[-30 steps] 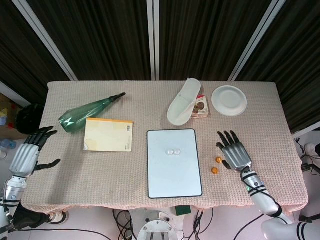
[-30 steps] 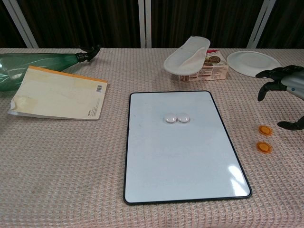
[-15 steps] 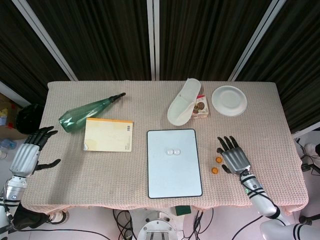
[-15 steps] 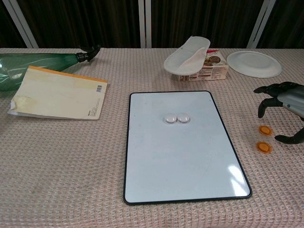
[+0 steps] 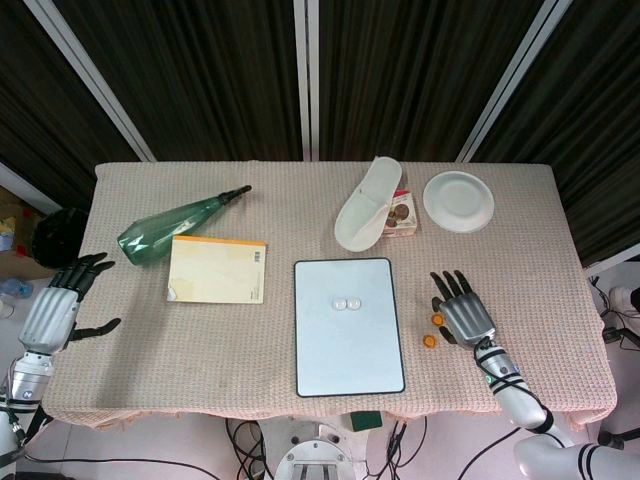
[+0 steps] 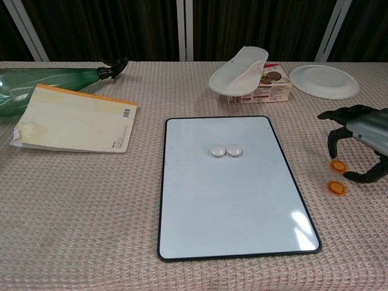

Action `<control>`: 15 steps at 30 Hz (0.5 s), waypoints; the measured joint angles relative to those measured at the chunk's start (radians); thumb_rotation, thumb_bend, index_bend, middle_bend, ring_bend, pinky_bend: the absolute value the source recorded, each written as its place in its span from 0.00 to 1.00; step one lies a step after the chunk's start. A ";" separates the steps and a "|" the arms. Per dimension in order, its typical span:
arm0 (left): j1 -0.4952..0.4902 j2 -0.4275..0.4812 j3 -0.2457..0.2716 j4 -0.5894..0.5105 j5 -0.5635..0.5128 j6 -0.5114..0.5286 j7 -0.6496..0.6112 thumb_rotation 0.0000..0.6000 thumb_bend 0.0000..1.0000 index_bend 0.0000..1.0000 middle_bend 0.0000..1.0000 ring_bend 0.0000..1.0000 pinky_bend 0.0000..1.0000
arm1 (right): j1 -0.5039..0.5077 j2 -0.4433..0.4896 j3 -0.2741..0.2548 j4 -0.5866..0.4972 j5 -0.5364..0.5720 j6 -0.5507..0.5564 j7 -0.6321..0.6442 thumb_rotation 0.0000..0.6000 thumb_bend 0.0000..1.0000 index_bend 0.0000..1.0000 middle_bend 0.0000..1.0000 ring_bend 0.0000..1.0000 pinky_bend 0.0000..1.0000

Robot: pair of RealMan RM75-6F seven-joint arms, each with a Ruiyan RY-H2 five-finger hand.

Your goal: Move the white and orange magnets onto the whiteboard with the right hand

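The whiteboard [image 5: 348,326] [image 6: 230,188] lies flat at the table's middle front, with two white magnets [image 5: 347,304] [image 6: 225,151] side by side on it. Two orange magnets [image 5: 433,331] [image 6: 336,176] sit on the cloth just right of the board, one behind the other. My right hand [image 5: 462,316] [image 6: 364,136] hovers over them with its fingers spread and curved downward, holding nothing. One fingertip is close above the farther orange magnet [image 6: 337,165]. My left hand [image 5: 57,308] is held open above the table's left edge; the chest view does not show it.
A green bottle [image 5: 175,226] [image 6: 54,82] lies at the back left beside a yellow notepad [image 5: 218,270] [image 6: 73,119]. A white slipper [image 5: 367,203] [image 6: 239,71] leans on a snack box [image 5: 401,213] [image 6: 270,83]. A white plate [image 5: 458,201] [image 6: 323,80] sits at the back right.
My right hand has come down over the two orange magnets. The left hand and everything else have stayed put.
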 measured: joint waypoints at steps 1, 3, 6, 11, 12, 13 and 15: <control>0.000 0.000 0.000 0.001 0.000 -0.001 -0.001 1.00 0.11 0.17 0.11 0.10 0.15 | 0.000 -0.001 0.001 0.001 0.002 -0.004 -0.002 1.00 0.28 0.47 0.01 0.00 0.00; -0.001 -0.002 0.001 0.002 0.000 -0.003 -0.003 1.00 0.11 0.17 0.11 0.10 0.15 | 0.000 -0.003 0.005 0.002 0.004 -0.008 -0.003 1.00 0.29 0.46 0.01 0.00 0.00; -0.003 -0.005 0.003 0.006 0.002 -0.007 -0.005 1.00 0.11 0.17 0.11 0.10 0.15 | -0.001 -0.005 0.008 0.003 0.003 -0.010 0.000 1.00 0.30 0.47 0.01 0.00 0.00; -0.004 -0.008 0.003 0.008 0.003 -0.008 -0.006 1.00 0.11 0.17 0.11 0.10 0.15 | -0.003 -0.007 0.011 0.008 -0.005 -0.010 0.007 1.00 0.32 0.52 0.02 0.00 0.00; -0.004 -0.008 0.003 0.009 0.003 -0.008 -0.006 1.00 0.11 0.17 0.11 0.10 0.15 | -0.004 -0.007 0.012 0.008 -0.007 -0.009 0.009 1.00 0.32 0.53 0.02 0.00 0.00; -0.004 -0.008 0.003 0.009 0.002 -0.008 -0.006 1.00 0.11 0.17 0.11 0.10 0.15 | -0.004 -0.006 0.012 0.007 -0.011 -0.007 0.011 1.00 0.32 0.53 0.02 0.00 0.00; -0.004 -0.007 0.003 0.010 0.001 -0.009 -0.007 1.00 0.11 0.17 0.11 0.10 0.15 | -0.004 -0.003 0.015 0.001 -0.016 -0.004 0.016 1.00 0.32 0.53 0.02 0.00 0.00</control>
